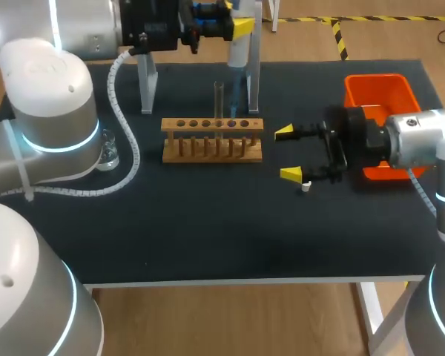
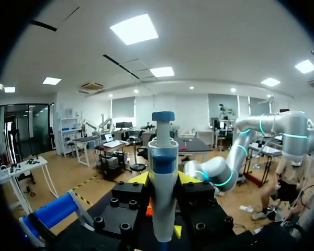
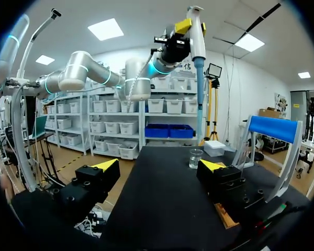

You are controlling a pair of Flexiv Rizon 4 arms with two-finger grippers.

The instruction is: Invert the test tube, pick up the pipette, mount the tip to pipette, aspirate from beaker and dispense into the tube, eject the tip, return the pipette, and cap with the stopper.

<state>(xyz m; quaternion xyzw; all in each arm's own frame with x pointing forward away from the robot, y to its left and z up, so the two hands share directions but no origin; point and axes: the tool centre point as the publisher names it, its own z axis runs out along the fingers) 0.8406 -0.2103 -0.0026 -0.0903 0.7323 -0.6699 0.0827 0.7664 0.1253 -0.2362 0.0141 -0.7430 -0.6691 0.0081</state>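
My left gripper point(image 1: 221, 27) is high over the table's back, shut on the white and blue pipette point(image 1: 238, 46), which hangs upright with its slim lower end pointing down behind the rack. In the left wrist view the pipette point(image 2: 163, 178) stands clamped between the yellow-tipped fingers point(image 2: 138, 179). A clear test tube point(image 1: 218, 100) stands upright in the wooden rack point(image 1: 212, 139). The glass beaker point(image 1: 107, 153) sits at the left by my left arm. My right gripper point(image 1: 288, 153) is open just right of the rack, holding nothing. A small white piece point(image 1: 305, 187), perhaps the stopper, lies under its nearer finger.
An orange bin point(image 1: 378, 90) sits at the back right behind my right wrist. The pipette stand's metal legs point(image 1: 147, 87) rise behind the rack; its blue bar point(image 3: 275, 128) shows at the right of the right wrist view, with the beaker point(image 3: 195, 158) ahead.
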